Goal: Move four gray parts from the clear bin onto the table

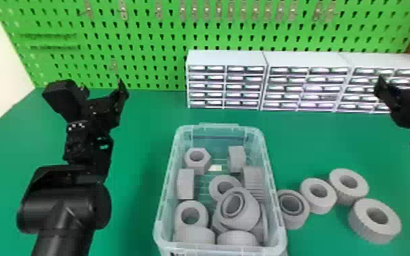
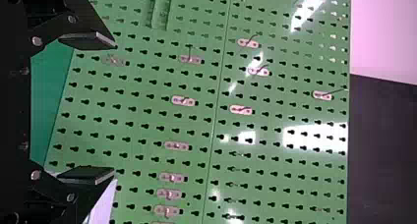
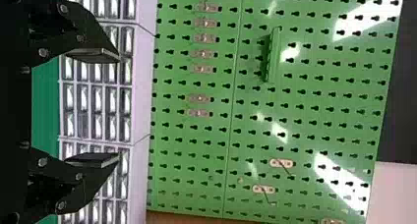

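Green pegboard [image 1: 146, 41] is seen across the far side of the scene, with three pale drawer cabinets [image 1: 226, 58] set side by side before its centre and right. The green table [image 1: 139, 119] is spread out in front. The clear bin [image 1: 216, 126] is placed near the middle, and in it gray parts are held: a hex nut [image 1: 199, 166] at the far left, blocky ones standing on edge, and rings heaped toward the near end. A ring with a raised inner lip [image 1: 245, 221] is propped at a tilt on top of that heap.

Four gray rings [image 1: 373, 231] are laid on the table to the right of the bin (a loose cluster, the leftmost just beside the bin's wall).

By the left gripper [image 1: 93, 86], nothing is held; its fingers [image 2: 93, 175] are parted, and the bin is found nearer and to its right. The right gripper [image 1: 401, 81] is likewise empty, its fingers [image 3: 96, 159] spread; nearer and to its left are found both the bin and the four rings, well apart from its fingertips.
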Motion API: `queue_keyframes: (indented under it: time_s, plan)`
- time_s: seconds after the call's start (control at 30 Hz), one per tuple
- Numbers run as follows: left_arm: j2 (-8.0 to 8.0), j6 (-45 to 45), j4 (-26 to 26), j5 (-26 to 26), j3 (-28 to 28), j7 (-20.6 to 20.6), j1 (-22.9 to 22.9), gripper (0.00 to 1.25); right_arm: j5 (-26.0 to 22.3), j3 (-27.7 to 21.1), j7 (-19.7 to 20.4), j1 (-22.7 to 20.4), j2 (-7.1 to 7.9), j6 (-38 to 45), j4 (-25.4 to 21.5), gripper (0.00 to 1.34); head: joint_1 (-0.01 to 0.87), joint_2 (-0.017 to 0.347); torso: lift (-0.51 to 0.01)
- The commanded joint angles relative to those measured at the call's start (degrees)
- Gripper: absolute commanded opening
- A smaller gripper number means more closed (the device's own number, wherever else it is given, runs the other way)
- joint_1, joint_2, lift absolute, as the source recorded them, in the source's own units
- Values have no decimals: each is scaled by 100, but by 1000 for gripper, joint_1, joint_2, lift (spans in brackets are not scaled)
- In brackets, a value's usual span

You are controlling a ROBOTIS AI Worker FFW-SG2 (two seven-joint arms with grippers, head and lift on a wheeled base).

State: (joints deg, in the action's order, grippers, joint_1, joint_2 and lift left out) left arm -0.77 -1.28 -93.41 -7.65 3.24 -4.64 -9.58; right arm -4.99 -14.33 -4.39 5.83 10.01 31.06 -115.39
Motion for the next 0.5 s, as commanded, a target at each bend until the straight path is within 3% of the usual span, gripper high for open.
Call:
queue_keyframes:
  time_s: [0.0,0.13,0.37,0.47]
  plan:
    - [92,-92,-116,17,106,139,0,900,7,-61,0,-126,89,-65,8,798,693,72,-52]
    - [92,-233,-186,-9,168,341,26,900,42,-132,0,-231,98,-206,26,798,693,72,-52]
    - [92,-400,-213,-44,89,438,-53,900,130,-439,0,-363,-52,-478,43,798,693,72,-52]
    - [92,-409,-213,-70,89,456,-71,900,156,-475,0,-398,-25,-575,61,798,693,72,-52]
